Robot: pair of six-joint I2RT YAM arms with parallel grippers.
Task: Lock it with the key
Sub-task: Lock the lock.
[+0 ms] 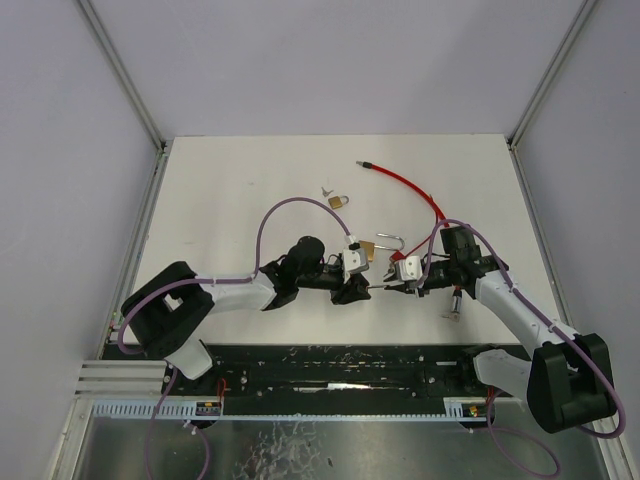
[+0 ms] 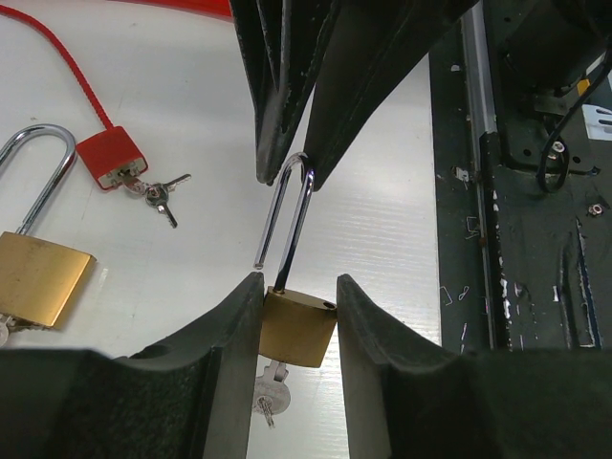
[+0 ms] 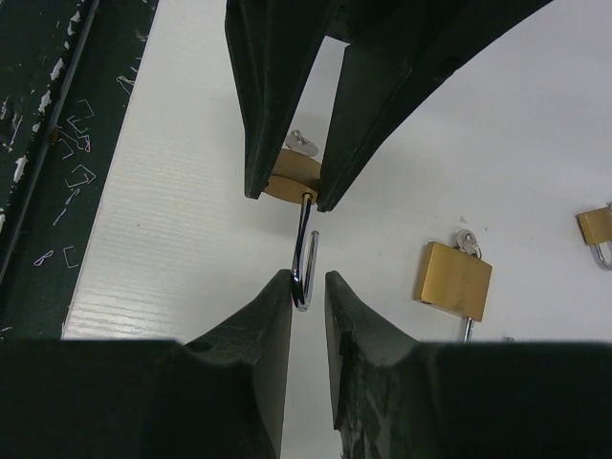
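Note:
A small brass padlock [image 2: 298, 330] hangs above the white table, and my left gripper [image 2: 298, 325] is shut on its body. The key [image 2: 269, 392] sticks out of the padlock's underside. Its steel shackle [image 2: 292, 225] stands open, one leg free of the body, and reaches toward my right gripper [image 3: 308, 287]. That gripper is closing on the shackle's bend [image 3: 304, 277]. From the right wrist, the padlock body [image 3: 290, 186] and key [image 3: 301, 142] show between the left fingers [image 3: 268, 115]. From above, the left gripper [image 1: 365, 290] and right gripper [image 1: 392, 288] meet tip to tip.
A larger brass padlock [image 1: 366, 247] with an open shackle lies just behind the grippers. A small brass padlock [image 1: 338, 201] lies farther back. A red cable lock [image 1: 405, 185] with keys [image 2: 158, 191] trails to the back right. A black rail [image 1: 340, 365] runs along the near edge.

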